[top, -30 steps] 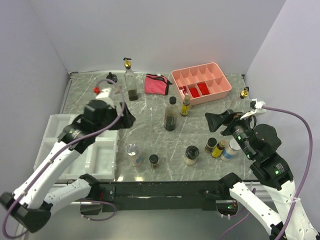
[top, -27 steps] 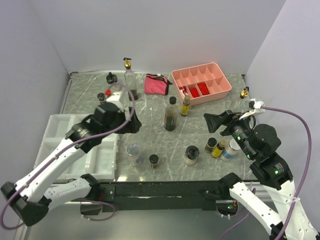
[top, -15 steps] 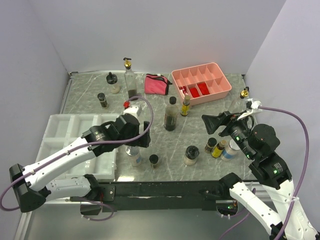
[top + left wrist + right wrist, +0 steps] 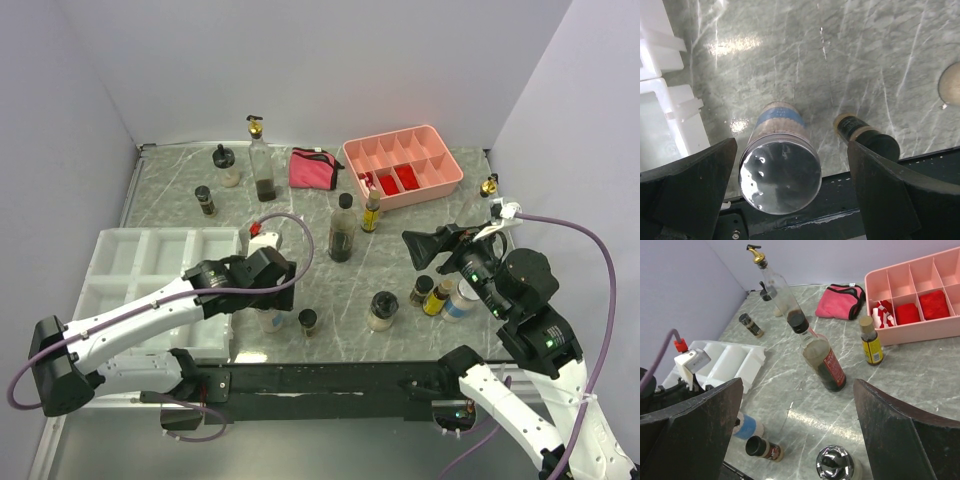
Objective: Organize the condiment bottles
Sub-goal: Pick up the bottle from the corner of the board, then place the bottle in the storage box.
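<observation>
My left gripper (image 4: 272,292) is open and hangs right over a silver-lidded jar with a blue label (image 4: 269,319). In the left wrist view this jar (image 4: 780,172) stands between the fingers (image 4: 690,192), not gripped. A small black-lidded jar (image 4: 862,137) stands just to its right. My right gripper (image 4: 430,245) is open and empty above the table's right side. Below it the right wrist view shows a black-capped bottle with a red label (image 4: 822,360), a small yellow bottle (image 4: 870,342), a gold-spouted tall bottle (image 4: 774,282) and a silver-lidded jar (image 4: 836,465).
A white compartment tray (image 4: 130,265) lies at the front left, beside my left arm. A pink tray (image 4: 430,150) and a pink pouch (image 4: 313,168) sit at the back. Three small jars (image 4: 440,295) cluster under my right arm. A gold-topped bottle (image 4: 488,186) stands at the right edge.
My left arm has swung from the back left toward the front edge and now sits over the blue-labelled jar. The right arm has barely moved.
</observation>
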### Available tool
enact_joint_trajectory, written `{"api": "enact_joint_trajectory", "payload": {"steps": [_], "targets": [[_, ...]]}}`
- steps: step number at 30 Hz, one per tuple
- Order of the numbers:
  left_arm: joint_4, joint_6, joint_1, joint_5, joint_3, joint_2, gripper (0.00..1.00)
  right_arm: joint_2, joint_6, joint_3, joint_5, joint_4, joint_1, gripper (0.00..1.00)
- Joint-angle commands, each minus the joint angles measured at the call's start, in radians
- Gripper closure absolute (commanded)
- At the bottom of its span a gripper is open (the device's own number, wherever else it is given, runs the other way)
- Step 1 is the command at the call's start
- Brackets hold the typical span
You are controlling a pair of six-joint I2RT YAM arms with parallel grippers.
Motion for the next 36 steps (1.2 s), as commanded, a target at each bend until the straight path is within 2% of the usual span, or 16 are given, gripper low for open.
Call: {"api": "enact_joint_trajectory", "payload": {"steps": [1,6,7,9,10,12,13,14,23,26,29,32,33,34,36], "targets": [[0.031,-0.04,-0.007,-0.011,-0.031,-0.027,0.01,0.006,-0.005,-0.005,-0.007,0.046,0.008,0.01],[0.036,-0.071,-0.007,-0.009,-0.071,-0.038,0.08,0.005,-0.005,-0.013,-0.005,0.041,0.006,0.01],[0.036,-0.074,-0.007,-0.006,-0.075,-0.038,0.18,0.002,-0.004,-0.014,-0.005,0.041,0.006,0.01],[0.019,-0.092,-0.007,-0.019,-0.078,-0.043,0.31,0.0,-0.005,-0.017,-0.004,0.041,0.006,0.01],[0.008,-0.101,-0.007,-0.049,-0.077,-0.044,0.46,0.0,-0.004,-0.016,-0.005,0.04,0.008,0.01],[-0.018,-0.127,-0.007,-0.071,-0.062,-0.053,0.59,0.0,-0.004,-0.016,-0.007,0.04,0.006,0.01],[-0.022,-0.137,-0.007,-0.095,-0.055,-0.059,0.82,0.0,-0.004,-0.016,-0.007,0.04,0.006,0.01],[-0.033,-0.15,-0.007,-0.114,-0.037,-0.067,0.99,0.0,-0.004,-0.013,-0.008,0.04,0.006,0.01],[-0.094,-0.338,-0.005,-0.307,0.156,-0.185,0.99,0.0,-0.002,0.0,-0.007,0.034,0.008,0.01],[-0.14,-0.466,-0.004,-0.452,0.22,-0.204,0.99,0.011,0.009,0.01,-0.007,0.029,0.008,0.01],[-0.104,-0.434,0.025,-0.514,0.257,-0.214,0.99,0.029,0.016,0.021,-0.008,0.02,0.008,0.02],[-0.09,-0.363,0.149,-0.507,0.3,-0.198,0.99,0.04,0.023,0.024,-0.011,0.014,0.006,0.01],[-0.052,-0.338,0.194,-0.444,0.305,-0.19,0.99,0.043,0.023,0.024,-0.008,0.014,0.006,0.01],[-0.035,-0.313,0.287,-0.406,0.311,-0.182,0.99,0.043,0.023,0.024,-0.007,0.011,0.008,0.01],[0.004,-0.278,0.367,-0.335,0.32,-0.152,0.99,0.039,0.026,0.023,0.003,0.007,0.006,0.01]]}}
